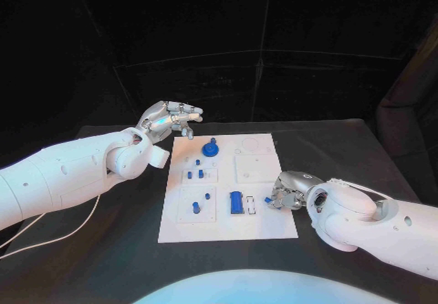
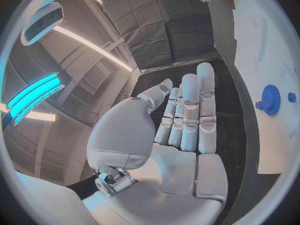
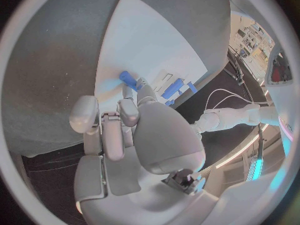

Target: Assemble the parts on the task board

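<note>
Right hand (image 1: 290,190) is low at the right edge of the task board (image 1: 260,228), fingers curled down over a small blue part (image 1: 271,204). From the right wrist view that blue part (image 3: 127,78) is held between the thumb and fingertips (image 3: 129,111).

This piece looks like hard plastic: light, rigid, smooth, likely to skid or roll on the slick plate if nudged from one side. My call is to hold it across its short width, thumb against a finger, squeezing from both sides at once.

Left hand (image 1: 169,119) hovers above the counter (image 1: 109,253) beyond the board's far-left corner, fingers loosely apart and holding nothing. The left wrist view has those fingers (image 2: 190,110) stretched long and side by side, with the blue gear (image 2: 270,99) off to one side, well apart from them.

That gear (image 1: 210,149) stands near the far edge of the board. Nearer in, a flat blue block (image 1: 237,202) lies left of the right hand, close but not touching it.
</note>
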Controlling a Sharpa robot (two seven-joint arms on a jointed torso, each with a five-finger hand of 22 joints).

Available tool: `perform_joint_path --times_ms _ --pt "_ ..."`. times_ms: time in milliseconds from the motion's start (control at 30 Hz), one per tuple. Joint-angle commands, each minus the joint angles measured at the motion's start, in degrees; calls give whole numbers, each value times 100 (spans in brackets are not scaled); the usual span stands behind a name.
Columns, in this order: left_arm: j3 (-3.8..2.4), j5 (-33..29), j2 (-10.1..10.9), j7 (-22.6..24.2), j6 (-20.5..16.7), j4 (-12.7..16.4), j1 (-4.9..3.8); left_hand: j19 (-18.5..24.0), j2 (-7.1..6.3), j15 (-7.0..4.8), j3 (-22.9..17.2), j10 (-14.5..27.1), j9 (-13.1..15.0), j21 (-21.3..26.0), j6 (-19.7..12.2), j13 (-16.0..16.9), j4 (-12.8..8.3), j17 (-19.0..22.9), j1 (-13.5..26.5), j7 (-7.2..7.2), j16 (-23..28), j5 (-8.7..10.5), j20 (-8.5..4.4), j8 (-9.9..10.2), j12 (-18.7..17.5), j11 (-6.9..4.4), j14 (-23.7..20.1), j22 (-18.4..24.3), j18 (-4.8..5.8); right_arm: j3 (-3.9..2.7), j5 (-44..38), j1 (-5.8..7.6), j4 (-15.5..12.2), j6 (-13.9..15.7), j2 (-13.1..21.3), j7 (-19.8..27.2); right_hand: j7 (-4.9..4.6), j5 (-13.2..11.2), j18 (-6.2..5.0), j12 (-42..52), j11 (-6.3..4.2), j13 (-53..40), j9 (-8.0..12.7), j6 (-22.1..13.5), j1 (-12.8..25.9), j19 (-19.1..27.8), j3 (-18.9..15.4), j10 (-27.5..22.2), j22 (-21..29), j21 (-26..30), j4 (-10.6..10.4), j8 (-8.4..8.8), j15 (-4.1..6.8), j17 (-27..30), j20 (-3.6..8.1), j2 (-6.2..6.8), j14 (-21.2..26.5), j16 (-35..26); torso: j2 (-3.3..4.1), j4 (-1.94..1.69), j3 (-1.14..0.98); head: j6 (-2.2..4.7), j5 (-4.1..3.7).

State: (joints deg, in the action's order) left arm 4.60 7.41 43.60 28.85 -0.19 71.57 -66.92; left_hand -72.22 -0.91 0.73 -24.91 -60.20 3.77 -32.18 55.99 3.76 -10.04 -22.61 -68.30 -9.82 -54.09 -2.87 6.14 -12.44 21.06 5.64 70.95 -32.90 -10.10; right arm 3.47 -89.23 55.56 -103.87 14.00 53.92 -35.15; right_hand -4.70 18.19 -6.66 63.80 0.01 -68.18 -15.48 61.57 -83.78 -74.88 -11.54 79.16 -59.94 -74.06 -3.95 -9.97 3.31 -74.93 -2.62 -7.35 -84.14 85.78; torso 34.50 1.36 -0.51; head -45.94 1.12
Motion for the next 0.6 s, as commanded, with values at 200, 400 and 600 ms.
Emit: perform_joint_path --times_ms 200,400,600 --pt "-5 -21 12 35 43 27 -9 -57 18 -8 29 40 -2 34 1 2 -2 7 6 -31 -6 5 2 38 -34 11 -39 6 -31 26 1483 -30 -94 986 21 353 -10 -113 88 53 10 -28 4 47 331 -61 18 85 -17 -20 -205 18 37 -744 -4 50 -436 27 9 3 3 -3 14" --pt "-5 -21 22 33 40 38 -9 -58 16 -7 33 46 -2 36 -6 2 -2 9 8 -34 -8 5 3 44 -36 14 -39 9 -31 26 1837 -29 -92 982 -50 400 -12 -79 85 51 13 -28 11 51 378 -54 22 84 -3 -13 -234 28 35 -733 -5 68 -434 21 4 -5 8 -16 14" --pt "-5 -21 29 33 38 47 -10 -58 16 -7 33 46 -2 36 -6 2 -2 9 8 -34 -8 5 3 44 -36 14 -39 9 -31 26 1996 -30 -66 948 -173 422 -8 -27 84 63 11 -40 15 70 423 -53 30 91 -2 -11 -264 30 35 -721 -7 84 -431 15 4 3 2 -14 29"
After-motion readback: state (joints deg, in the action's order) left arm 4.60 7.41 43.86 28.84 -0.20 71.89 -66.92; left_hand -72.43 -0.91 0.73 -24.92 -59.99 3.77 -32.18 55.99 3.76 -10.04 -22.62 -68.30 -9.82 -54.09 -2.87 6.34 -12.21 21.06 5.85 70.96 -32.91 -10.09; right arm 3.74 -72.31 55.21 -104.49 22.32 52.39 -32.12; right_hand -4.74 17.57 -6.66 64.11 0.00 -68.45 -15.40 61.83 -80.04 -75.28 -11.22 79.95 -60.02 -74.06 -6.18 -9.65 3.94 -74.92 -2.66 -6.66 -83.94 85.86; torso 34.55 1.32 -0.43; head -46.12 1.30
